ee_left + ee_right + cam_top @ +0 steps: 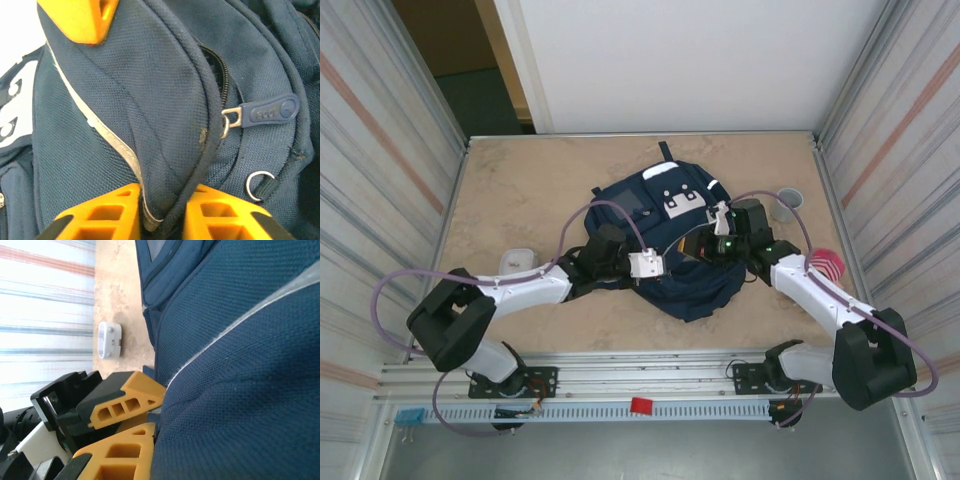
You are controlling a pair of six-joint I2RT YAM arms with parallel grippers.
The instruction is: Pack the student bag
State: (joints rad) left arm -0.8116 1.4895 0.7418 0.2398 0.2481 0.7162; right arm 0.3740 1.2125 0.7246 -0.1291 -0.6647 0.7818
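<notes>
The student bag [672,232], navy with white stripes and buckle patches, lies mid-table. My left gripper [660,263] reaches in from the left and is shut on a raised fold of its fabric [165,165] beside a grey stripe, both orange fingers pinching it. My right gripper [695,250] meets it from the right on the same fold; both of its fingers [125,454] press against the navy cloth. A blue zipper pull [265,112] hangs just right of the fold.
A small white object [518,260] lies on the table left of the bag. A grey cup [786,203] stands at the right, and a red-and-white item [828,266] sits near the right wall. Corrugated walls close both sides.
</notes>
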